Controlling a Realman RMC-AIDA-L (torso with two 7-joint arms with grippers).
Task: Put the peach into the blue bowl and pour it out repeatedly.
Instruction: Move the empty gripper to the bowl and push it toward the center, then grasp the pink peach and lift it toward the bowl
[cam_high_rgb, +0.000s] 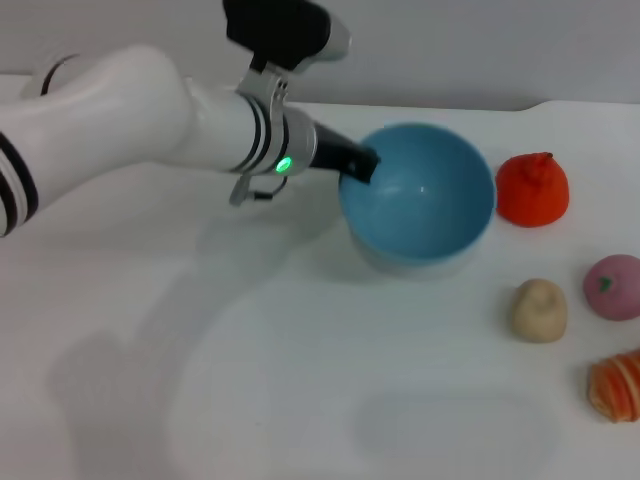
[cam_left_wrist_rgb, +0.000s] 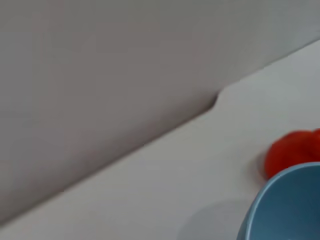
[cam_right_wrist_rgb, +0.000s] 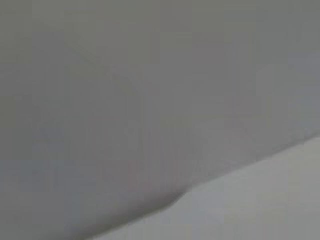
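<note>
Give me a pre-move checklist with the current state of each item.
1. Left gripper at the blue bowl's rim: ok.
2. Grip closed on the rim: ok.
3. Bowl empty: ok, only bare blue inside.
4. Peach out on the table, apart from the bowl: ok.
5. Orange-red fruit close beside the bowl: not ok, little clearance.
6. Right gripper clear of the work: cannot tell, not in view.

Blue bowl (cam_left_wrist_rgb: 287, 210) beside red fruit (cam_left_wrist_rgb: 290, 152)
</note>
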